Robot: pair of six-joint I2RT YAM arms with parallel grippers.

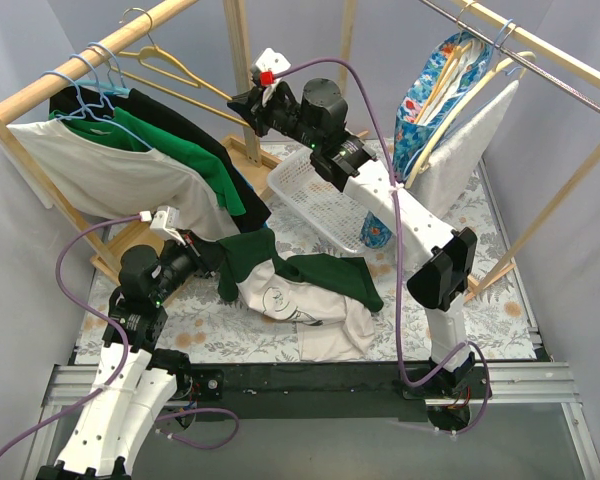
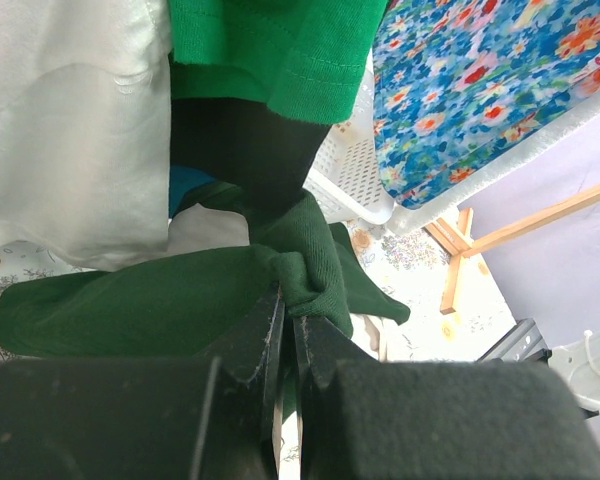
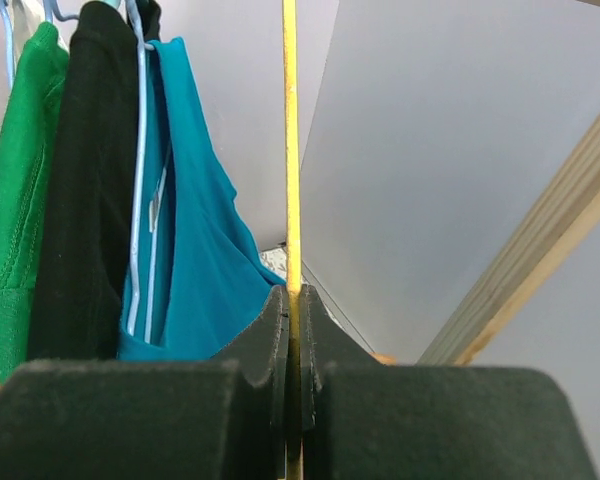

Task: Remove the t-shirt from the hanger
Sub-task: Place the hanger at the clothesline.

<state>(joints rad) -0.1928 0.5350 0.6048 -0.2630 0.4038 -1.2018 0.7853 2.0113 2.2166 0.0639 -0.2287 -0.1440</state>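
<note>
Cotton t-shirt (image 1: 315, 270) with dark green sleeves and a white printed body lies crumpled low in the centre of the top view, on the floral-patterned table (image 1: 500, 310). No hanger shows inside it, so I judge the pulling-off done or nearly so. The left gripper (image 1: 213, 262) has its fingers pressed together on a bunched fold at the shirt's left end. In the left wrist view the green fabric (image 2: 160, 300) gathers into a knot right at the fingertips (image 2: 265, 320), a grip that suits dragging cloth down and away. The right gripper (image 1: 252, 104), in the upper middle of the frame, pinches the thin bar of a bare pale yellow wooden hanger (image 1: 192, 75). In the right wrist view that bar (image 3: 290, 150) runs straight up out of the closed fingers. This hold probably braces the hanger in the air so the garment can slide off instead of dragging it along. In the upper left, a white shirt (image 1: 110, 170), a bright green shirt (image 1: 180, 145) and a black shirt (image 1: 242, 185) hang from the wooden rail (image 1: 70, 68), apart from both grippers. What seems left is to let the green and white shirt go onto the table.
</note>
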